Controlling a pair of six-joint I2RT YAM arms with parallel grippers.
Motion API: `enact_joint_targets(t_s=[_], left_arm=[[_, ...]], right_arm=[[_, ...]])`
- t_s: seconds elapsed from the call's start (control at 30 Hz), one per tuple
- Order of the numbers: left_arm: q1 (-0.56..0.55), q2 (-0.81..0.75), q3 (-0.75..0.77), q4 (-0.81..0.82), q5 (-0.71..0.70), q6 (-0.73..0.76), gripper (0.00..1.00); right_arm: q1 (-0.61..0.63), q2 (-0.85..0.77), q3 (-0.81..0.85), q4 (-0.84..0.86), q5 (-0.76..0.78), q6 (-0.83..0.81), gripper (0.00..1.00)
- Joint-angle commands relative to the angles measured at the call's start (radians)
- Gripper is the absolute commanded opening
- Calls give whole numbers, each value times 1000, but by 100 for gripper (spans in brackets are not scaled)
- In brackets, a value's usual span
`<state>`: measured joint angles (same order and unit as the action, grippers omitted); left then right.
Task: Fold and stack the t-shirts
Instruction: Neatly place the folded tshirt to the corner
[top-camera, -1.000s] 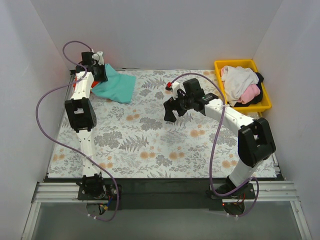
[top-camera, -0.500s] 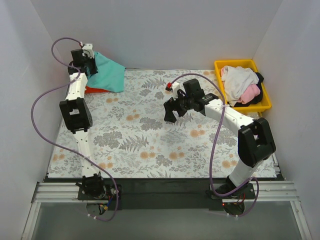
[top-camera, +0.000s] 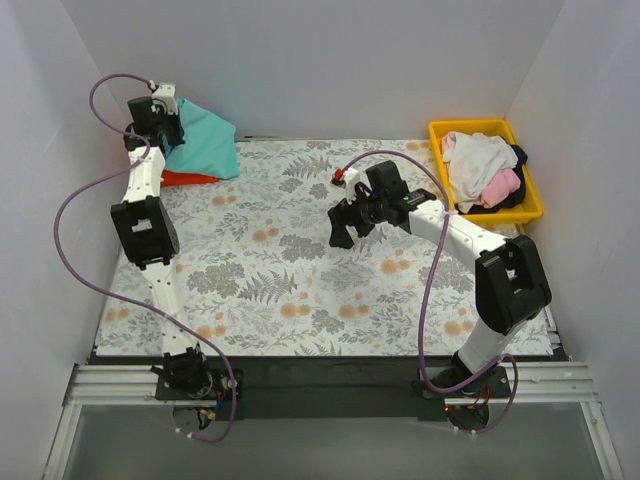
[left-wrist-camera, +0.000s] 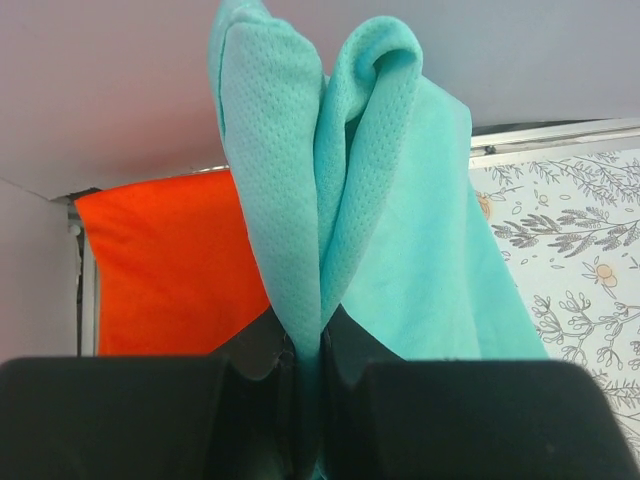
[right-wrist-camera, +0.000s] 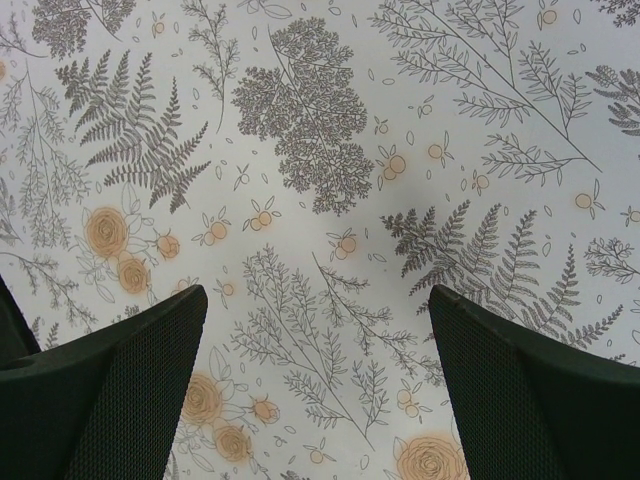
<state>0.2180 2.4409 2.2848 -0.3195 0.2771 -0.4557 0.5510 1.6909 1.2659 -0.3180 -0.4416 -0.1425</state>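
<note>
1 teal-green t-shirt (top-camera: 207, 143) is hanging pinched in our left hand (left-wrist-camera: 305, 362), rising higher than before over the table's (top-camera: 300, 290) far-left corner, baring the red-orange t-shirt (top-camera: 186, 178); our right hand (right-wrist-camera: 318, 385) is hovering wide open.

Found the worktop (top-camera: 320, 372) draped in a grey-and-orange fern-patterned cloth (top-camera: 300, 270), with a dark bare strip along the near side. Noted a red-orange t-shirt (top-camera: 185, 179) lying flat in the far left corner. Noted a yellow tray (top-camera: 470, 126) at the far right corner, heaped with a white shirt (top-camera: 475, 160), a pink shirt (top-camera: 500, 188) and a black shirt (top-camera: 518, 155).
</note>
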Motion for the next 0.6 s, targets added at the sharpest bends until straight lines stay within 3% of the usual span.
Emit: enact_joint_targets(t_s=[0.0, 0.57], left_arm=[[24, -141, -13, 40, 40, 41, 0], [103, -6, -24, 117, 47, 153, 0]], right_arm=[[3, -7, -7, 5, -22, -5, 98], [6, 41, 6, 2, -42, 7, 98]])
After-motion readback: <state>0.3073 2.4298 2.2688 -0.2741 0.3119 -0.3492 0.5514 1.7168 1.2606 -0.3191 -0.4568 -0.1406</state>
